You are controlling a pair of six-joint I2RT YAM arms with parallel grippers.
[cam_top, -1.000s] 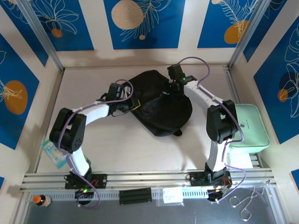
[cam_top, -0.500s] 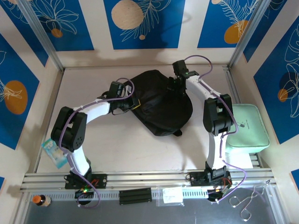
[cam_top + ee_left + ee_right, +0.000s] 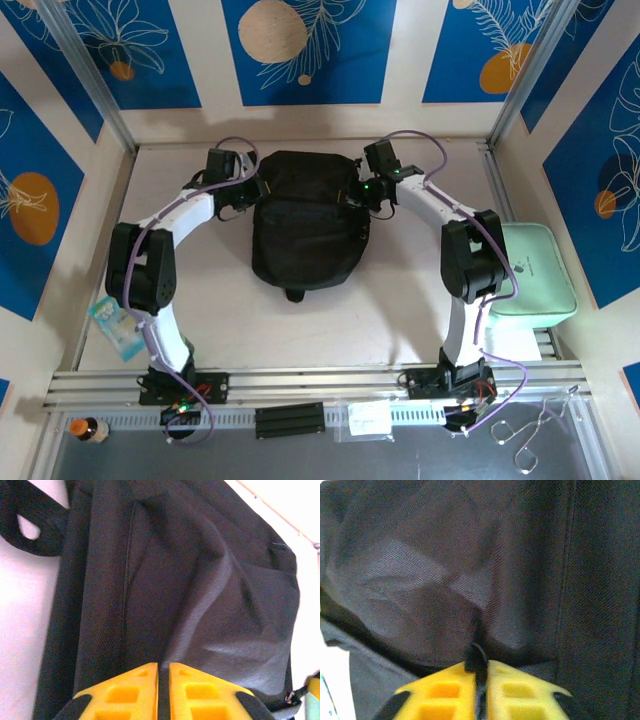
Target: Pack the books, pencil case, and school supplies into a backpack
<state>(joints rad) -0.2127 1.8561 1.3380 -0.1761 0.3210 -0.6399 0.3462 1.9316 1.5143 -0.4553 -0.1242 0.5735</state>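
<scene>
Top external view: the backpack [image 3: 305,235] lies flat on the middle of the table [image 3: 215,300], long axis near to far, the left gripper [image 3: 243,192] at its far-left corner and the right gripper [image 3: 362,193] at its far-right corner — one arm per side, equally close. Left wrist view: the left gripper [image 3: 163,666] has its yellow jaws nearly pressed together on a taut ridge of soft, creased black fabric stretching ahead. Right wrist view: the right gripper [image 3: 479,664] likewise pinches a dark fold of the backpack [image 3: 470,570].

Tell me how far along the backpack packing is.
Early, it seems. Done: the backpack lies flat on the table. In hand: left jaws and right jaws each pinch its fabric at the far corners. Left: the packing itself; the mint green case sits outside it at the table's right edge.
</scene>
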